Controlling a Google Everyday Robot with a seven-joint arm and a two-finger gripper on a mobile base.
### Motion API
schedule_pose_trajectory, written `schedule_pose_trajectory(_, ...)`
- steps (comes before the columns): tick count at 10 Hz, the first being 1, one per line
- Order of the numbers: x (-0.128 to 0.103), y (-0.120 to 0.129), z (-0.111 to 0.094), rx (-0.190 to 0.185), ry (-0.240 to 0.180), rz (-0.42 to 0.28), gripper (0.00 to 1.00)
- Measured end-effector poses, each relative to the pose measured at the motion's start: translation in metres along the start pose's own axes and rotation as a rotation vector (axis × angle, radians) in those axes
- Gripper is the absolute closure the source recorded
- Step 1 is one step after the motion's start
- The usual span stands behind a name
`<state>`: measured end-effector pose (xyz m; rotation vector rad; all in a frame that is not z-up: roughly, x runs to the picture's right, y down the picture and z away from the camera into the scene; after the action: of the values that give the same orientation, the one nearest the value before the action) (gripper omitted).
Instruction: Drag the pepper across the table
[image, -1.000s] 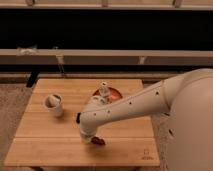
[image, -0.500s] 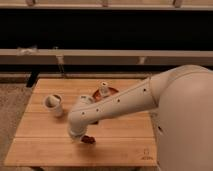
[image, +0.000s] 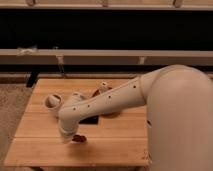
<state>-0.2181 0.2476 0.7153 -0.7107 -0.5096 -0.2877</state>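
one pepper (image: 78, 138), held in gripper (image: 70, 135)

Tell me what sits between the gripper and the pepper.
Nothing, in the camera view: the gripper, shut, is above the table's front left, right against the pepper, which pokes out on its right side. It grips the pepper.

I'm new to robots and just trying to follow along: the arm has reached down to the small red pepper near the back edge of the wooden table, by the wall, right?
Not quite. In the camera view the pepper is held above the table near the front edge, not the back. The gripper is indeed at the pepper, just to its left.
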Motion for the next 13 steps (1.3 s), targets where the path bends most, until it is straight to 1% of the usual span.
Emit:
schedule_pose_trajectory(2,-0.007,-0.005,0.007,-0.022,-0.014,-0.038,1.0)
schedule_pose_trajectory(4,-0.021,-0.01,0.015,-0.039,-0.022,-0.085,1.0)
schedule_pose_trajectory(5,-0.023,-0.012,0.017,-0.041,-0.023,-0.098,1.0)
schedule_pose_trajectory(9,-0.048,-0.015,0.023,-0.054,-0.026,-0.18,1.0)
schedule_pose_trajectory(10,-0.052,-0.015,0.024,-0.056,-0.026,-0.192,0.97)
schedule_pose_trajectory(11,-0.061,-0.015,0.025,-0.059,-0.027,-0.217,0.86)
schedule_pose_trajectory(12,-0.064,-0.015,0.025,-0.061,-0.028,-0.228,0.79)
schedule_pose_trajectory(13,-0.069,-0.015,0.024,-0.064,-0.031,-0.245,0.68)
